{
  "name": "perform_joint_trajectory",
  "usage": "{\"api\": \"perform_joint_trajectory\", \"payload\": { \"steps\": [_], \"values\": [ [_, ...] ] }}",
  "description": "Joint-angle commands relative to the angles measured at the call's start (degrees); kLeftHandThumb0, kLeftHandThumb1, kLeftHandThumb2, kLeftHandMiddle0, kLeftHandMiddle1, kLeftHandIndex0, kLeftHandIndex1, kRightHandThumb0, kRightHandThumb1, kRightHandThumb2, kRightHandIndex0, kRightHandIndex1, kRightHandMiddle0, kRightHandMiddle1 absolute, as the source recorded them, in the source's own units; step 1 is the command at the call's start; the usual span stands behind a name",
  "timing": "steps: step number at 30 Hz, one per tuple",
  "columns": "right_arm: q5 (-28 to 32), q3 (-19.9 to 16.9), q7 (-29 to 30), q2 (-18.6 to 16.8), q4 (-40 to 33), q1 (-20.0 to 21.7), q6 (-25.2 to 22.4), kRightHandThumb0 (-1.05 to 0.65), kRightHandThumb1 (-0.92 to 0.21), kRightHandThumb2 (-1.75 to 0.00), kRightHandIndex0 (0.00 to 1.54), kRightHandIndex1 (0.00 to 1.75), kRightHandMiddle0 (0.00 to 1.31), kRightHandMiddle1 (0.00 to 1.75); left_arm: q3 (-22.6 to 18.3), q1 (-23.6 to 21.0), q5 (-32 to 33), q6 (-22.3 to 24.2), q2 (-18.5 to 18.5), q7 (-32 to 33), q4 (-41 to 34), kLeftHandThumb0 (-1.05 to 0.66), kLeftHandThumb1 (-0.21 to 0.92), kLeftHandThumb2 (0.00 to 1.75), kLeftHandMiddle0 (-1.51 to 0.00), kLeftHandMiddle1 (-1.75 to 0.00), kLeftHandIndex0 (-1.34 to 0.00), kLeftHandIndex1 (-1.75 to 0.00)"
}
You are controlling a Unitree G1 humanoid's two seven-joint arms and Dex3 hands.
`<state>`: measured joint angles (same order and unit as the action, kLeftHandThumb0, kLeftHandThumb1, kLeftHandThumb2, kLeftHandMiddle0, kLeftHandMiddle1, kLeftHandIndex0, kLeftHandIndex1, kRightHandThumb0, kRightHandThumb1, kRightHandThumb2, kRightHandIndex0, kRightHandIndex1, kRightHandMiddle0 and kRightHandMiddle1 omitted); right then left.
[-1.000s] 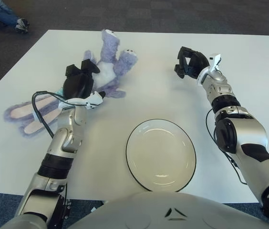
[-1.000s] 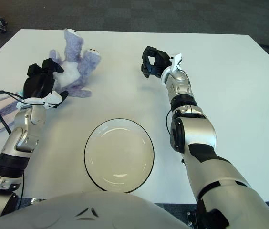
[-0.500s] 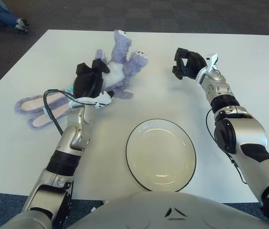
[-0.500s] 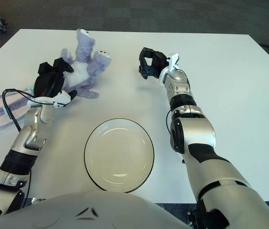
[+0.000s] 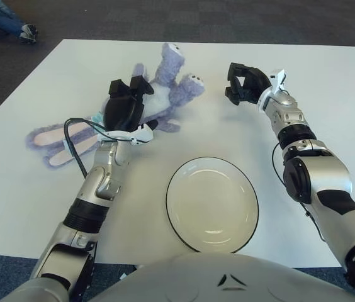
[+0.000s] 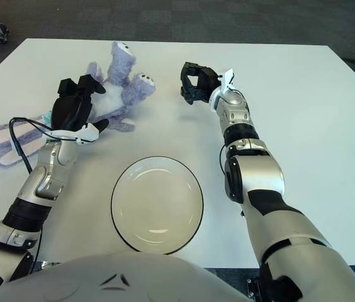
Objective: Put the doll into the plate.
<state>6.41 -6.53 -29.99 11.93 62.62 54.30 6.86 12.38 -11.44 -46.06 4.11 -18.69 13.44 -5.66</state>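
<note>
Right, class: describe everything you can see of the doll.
The doll is a plush rabbit in fuzzy lilac fabric with a white belly and long ears with pink insides. It lies on the white table, ears trailing to the robot's left, limbs pointing away from the robot. The left hand is closed over its body. It is beyond the plate, not touching it.

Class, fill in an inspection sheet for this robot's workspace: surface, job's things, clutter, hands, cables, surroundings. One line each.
Surface: white table, dark carpet around it.
Job's things: purple plush doll lying on the table at far left, long ears trailing left; empty white plate with dark rim, near centre, apart from the doll.
Clutter: nothing seen.
Hands: left hand over the doll's body, fingers closed on it; right hand right of the doll, fingers curled, holding nothing.
Cables: black cable looping beside the left forearm, over the doll's ears.
Surroundings: someone's shoe and jeans at the far left corner.
</note>
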Motion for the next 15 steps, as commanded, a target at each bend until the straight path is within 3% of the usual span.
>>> {"api": "perform_joint_trajectory", "payload": {
  "steps": [1,6,9,15],
  "values": [
    [-0.5,0.3,0.1,0.6,-0.7,-0.5,-0.1,-0.49,-0.28,-1.36,1.28,1.75,0.64,1.75,-0.9,2.0,0.0,-0.7,0.4,1.3,-2.9,-0.06,0.09,1.43,0.00,-1.74,0.00,-1.71],
    [-0.8,0.4,0.4,0.7,-0.8,-0.5,-0.4,-0.49,-0.29,-1.35,1.28,1.75,0.64,1.75,-1.1,3.7,-2.6,0.9,1.2,2.8,-5.3,-0.19,0.12,1.31,0.00,-1.75,0.00,-1.58],
    [-1.0,0.5,0.5,0.8,-0.7,-0.4,-0.6,-0.49,-0.29,-1.35,1.28,1.75,0.64,1.75,-0.9,4.9,-6.3,3.3,2.0,4.0,-7.3,-0.30,0.16,1.18,0.00,-1.65,0.00,-1.31],
    [-0.9,0.5,0.3,0.8,-0.4,-0.3,-0.8,-0.48,-0.30,-1.34,1.26,1.75,0.63,1.75,-0.4,6.0,-10.9,6.7,3.6,4.3,-9.7,-0.39,0.20,1.08,0.00,-1.48,0.00,-1.06]
  ]
}}
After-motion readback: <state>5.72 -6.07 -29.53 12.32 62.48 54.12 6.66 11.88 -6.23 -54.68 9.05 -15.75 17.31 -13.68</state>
